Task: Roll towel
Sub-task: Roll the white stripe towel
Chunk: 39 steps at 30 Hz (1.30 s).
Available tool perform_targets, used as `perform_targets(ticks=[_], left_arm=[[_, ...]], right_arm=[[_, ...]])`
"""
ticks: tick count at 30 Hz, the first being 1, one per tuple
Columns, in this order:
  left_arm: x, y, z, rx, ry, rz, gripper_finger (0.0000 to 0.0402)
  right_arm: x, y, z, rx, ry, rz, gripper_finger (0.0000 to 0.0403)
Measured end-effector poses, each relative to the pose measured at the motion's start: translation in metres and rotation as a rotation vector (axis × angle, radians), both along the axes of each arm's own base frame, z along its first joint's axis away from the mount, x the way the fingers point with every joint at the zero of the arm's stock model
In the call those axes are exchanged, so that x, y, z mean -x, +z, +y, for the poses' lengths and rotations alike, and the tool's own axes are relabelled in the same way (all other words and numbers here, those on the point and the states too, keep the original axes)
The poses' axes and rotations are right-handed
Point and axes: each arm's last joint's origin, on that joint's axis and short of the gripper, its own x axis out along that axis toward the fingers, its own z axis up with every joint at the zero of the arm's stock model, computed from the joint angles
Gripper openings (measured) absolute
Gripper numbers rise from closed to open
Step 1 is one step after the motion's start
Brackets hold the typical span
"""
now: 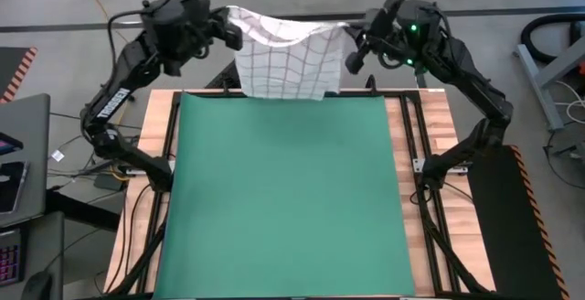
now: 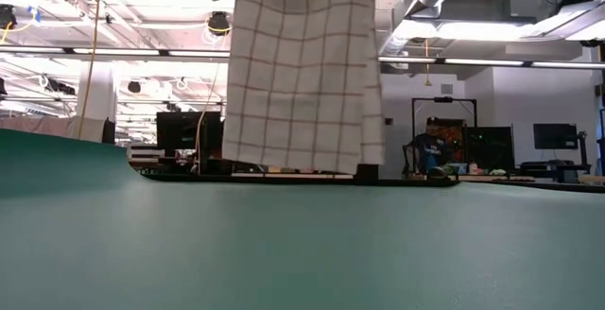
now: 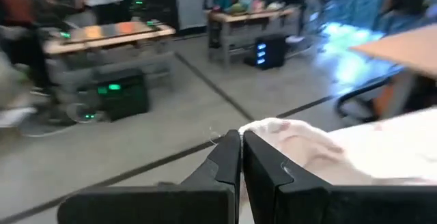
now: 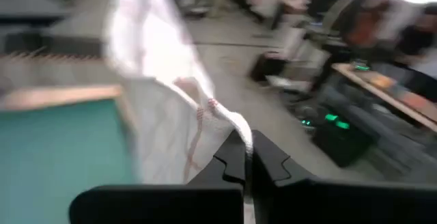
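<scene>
The white towel with a red grid (image 1: 285,58) hangs in the air over the far edge of the green mat (image 1: 283,199). In the low view the towel (image 2: 302,69) hangs straight down, its lower edge a little above the mat. My left gripper (image 1: 232,33) is shut on its upper left corner. My right gripper (image 1: 350,33) is shut on its upper right corner. Both grippers are high beyond the table's far edge. My left gripper pinches the towel's upper left corner (image 3: 263,130) between its two shut fingers. The towel hangs below, clear of the mat. My right gripper pinches the towel's upper right corner (image 4: 239,130) between its two shut fingers. The top edge sags a little between the two grippers.
The green mat covers most of the wooden table (image 1: 425,135). Black rails (image 1: 411,154) run along the mat's left and right sides. A person (image 2: 430,149) sits far behind the table in the room.
</scene>
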Motion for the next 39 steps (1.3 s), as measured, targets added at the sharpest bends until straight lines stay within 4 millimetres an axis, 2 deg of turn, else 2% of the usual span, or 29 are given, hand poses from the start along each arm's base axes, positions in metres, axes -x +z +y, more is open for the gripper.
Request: perform_targets(ticks=[3,6,10,15,19,23,26,30,33,39], left_arm=[[0.009,-0.005,-0.003,0.044,0.043,0.053,0.0000],[0.009,-0.014,0.001,0.108,0.034,0.068,0.0000],[-0.010,-0.029,0.014,0.185,-0.008,0.023,0.0000],[-0.032,-0.037,0.040,0.149,0.035,-0.014,0.0000],[-0.037,-0.036,0.051,0.132,0.060,-0.100,0.0000],[-0.034,-0.037,0.050,0.136,0.069,-0.066,0.0000],[-0.024,-0.036,0.042,0.169,0.070,-0.034,0.0000],[-0.019,-0.044,0.021,0.296,0.027,-0.001,0.0000],[-0.026,-0.062,-0.001,0.424,-0.020,0.142,0.0000],[-0.043,-0.113,-0.056,0.578,-0.111,0.464,0.0000]], right_arm=[[0.002,-0.008,0.000,-0.047,0.000,0.070,0.0016],[0.002,-0.014,-0.008,-0.083,-0.018,0.071,0.0016],[0.002,-0.015,-0.019,-0.072,-0.047,0.034,0.0016],[-0.003,-0.016,-0.043,-0.041,-0.107,-0.006,0.0016],[-0.004,-0.013,-0.059,0.002,-0.114,-0.058,0.0016],[-0.004,-0.012,-0.059,0.014,-0.070,-0.060,0.0016],[-0.008,-0.016,-0.050,-0.020,0.019,-0.031,0.0016],[-0.020,-0.029,-0.025,-0.114,0.162,0.083,0.0016],[-0.032,-0.046,0.001,-0.229,0.257,0.215,0.0016],[-0.054,-0.083,0.072,-0.406,0.442,0.402,0.0016]])
